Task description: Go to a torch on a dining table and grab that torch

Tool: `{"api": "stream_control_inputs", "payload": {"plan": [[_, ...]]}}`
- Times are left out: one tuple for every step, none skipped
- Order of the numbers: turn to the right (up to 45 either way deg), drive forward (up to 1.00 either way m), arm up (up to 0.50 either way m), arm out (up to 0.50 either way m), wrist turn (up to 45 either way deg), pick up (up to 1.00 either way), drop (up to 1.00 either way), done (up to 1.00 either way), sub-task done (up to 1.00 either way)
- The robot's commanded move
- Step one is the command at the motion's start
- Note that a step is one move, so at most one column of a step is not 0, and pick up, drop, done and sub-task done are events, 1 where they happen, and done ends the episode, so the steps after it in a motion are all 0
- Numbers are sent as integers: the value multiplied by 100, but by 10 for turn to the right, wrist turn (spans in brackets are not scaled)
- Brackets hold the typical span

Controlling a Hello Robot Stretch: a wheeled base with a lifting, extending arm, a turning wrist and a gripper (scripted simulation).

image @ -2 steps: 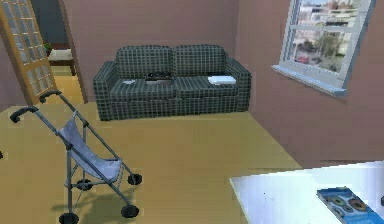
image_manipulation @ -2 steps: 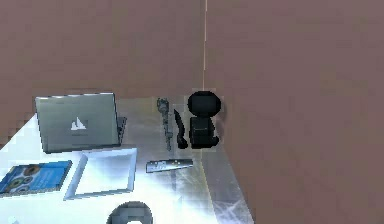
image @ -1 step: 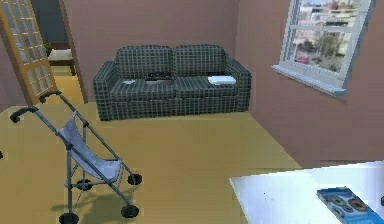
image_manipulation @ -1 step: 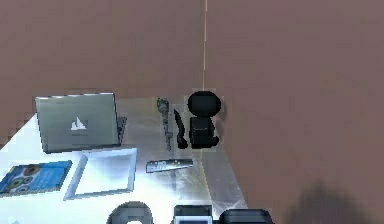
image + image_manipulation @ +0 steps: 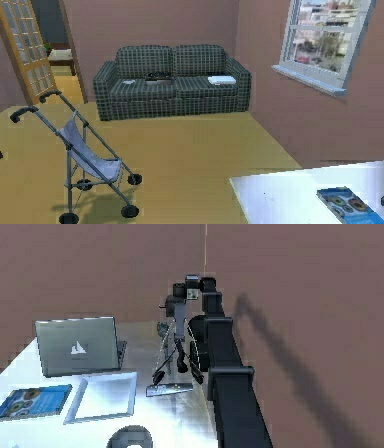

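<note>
Grasp step, I judge. Gripper [image 5: 170, 362] above dining table [image 5: 150, 420]; can't tell finger gap or if anything held. Small grey bar [image 5: 166, 389], prob torch, lies at 6 o'clock of gripper, laptop [image 5: 80, 346] at 9. I'd lower slow, centre bar btwn fingers, no nudging

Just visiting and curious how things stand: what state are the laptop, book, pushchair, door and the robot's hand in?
Grey laptop: lid open, screen upright.
Blue-covered book: closed, lying flat.
Grey fabric pushchair: unfolded, standing on its wheels.
Wooden glass-paned door: swung open.
Robot's dark hand: out at the white table; cannot tell whether it holds anything.
</note>
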Motion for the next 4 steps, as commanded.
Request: {"api": "stream_control_inputs", "payload": {"plan": [[0,0,0,0,450,0,0,0,0],[0,0,0,0,450,0,0,0,0],[0,0,0,0,450,0,0,0,0],[0,0,0,0,210,0,0,0,0]]}}
